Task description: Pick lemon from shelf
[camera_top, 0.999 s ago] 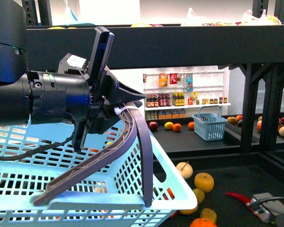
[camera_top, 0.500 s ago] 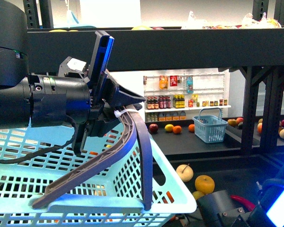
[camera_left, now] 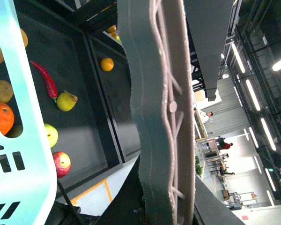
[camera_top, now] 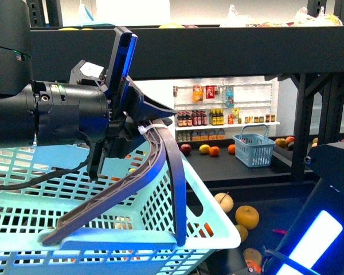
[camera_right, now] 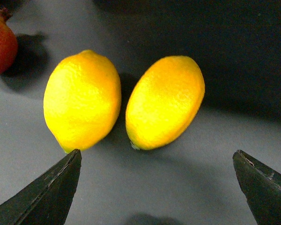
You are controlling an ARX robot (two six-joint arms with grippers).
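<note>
The right gripper (camera_right: pixel 157 153), wide open, hangs over the lemon (camera_right: pixel 165 101) on the shelf (camera_right: pixel 253 56), which almost touches a 2nd lemon (camera_right: pixel 82 99), so 1 finger may hit that neighbour and roll both away; the left gripper (camera_top: pixel 142 129) is clamped on the basket handle (camera_top: pixel 173 172).

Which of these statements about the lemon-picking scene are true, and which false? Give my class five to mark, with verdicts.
1. A lemon lies beside a second lemon on the dark shelf tray. True.
2. The right gripper is shut on a lemon. False: its jaws stand open, and both lemons lie free ahead of them.
3. The left gripper is shut on the basket handle. True.
4. The basket is red. False: it is light blue.
5. In the left wrist view, a red chilli lies on the dark tray below. True.
</note>
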